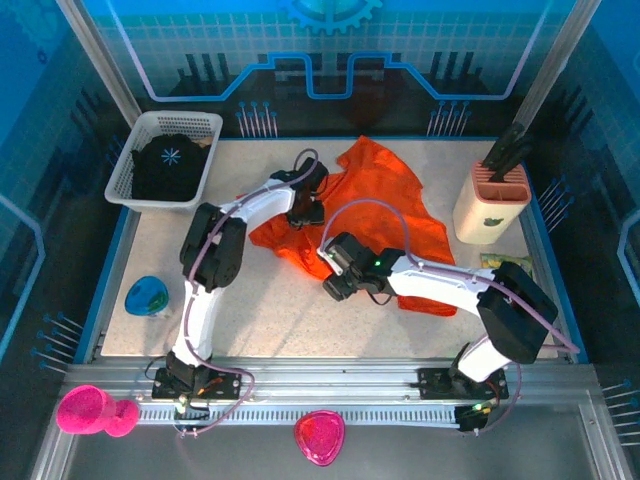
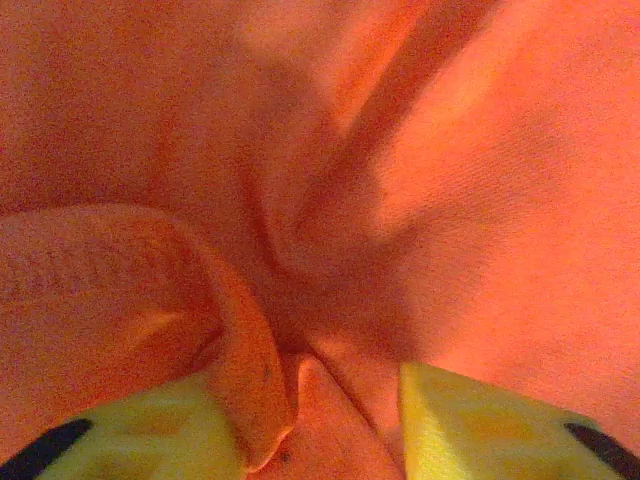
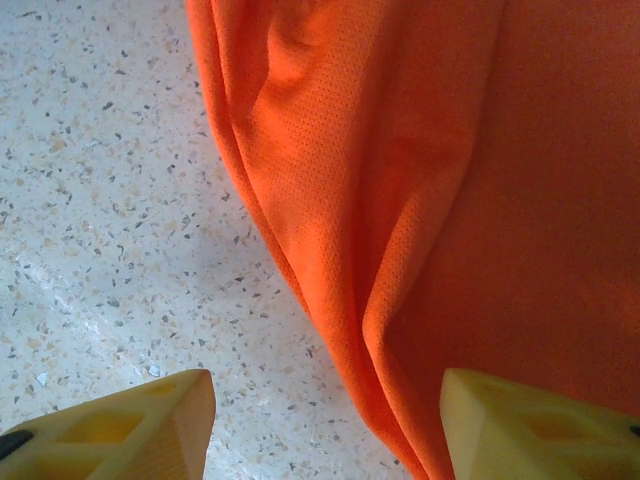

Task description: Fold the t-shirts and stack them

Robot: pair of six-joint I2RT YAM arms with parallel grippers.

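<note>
The orange t-shirt (image 1: 385, 195) lies crumpled on the middle of the table. The black t-shirt (image 1: 170, 165), with its pale starburst print, sits in the white basket (image 1: 125, 190) at the back left. My left gripper (image 1: 305, 212) is pressed down into the orange shirt's left part. In the left wrist view its fingers (image 2: 480, 430) stand apart, with folds of orange cloth (image 2: 330, 200) bunched between them, so the left gripper (image 2: 320, 430) is open. My right gripper (image 1: 335, 285) hangs open over the shirt's near-left edge (image 3: 400, 200). The right gripper (image 3: 328, 430) has one finger over bare table and one over cloth.
A cream knife block (image 1: 490, 200) stands at the right edge of the table. A blue object (image 1: 148, 297) lies near the front left. Two pink objects (image 1: 95, 412) (image 1: 320, 436) sit in front of the arm bases. Speckled tabletop (image 3: 100, 200) shows left of the shirt.
</note>
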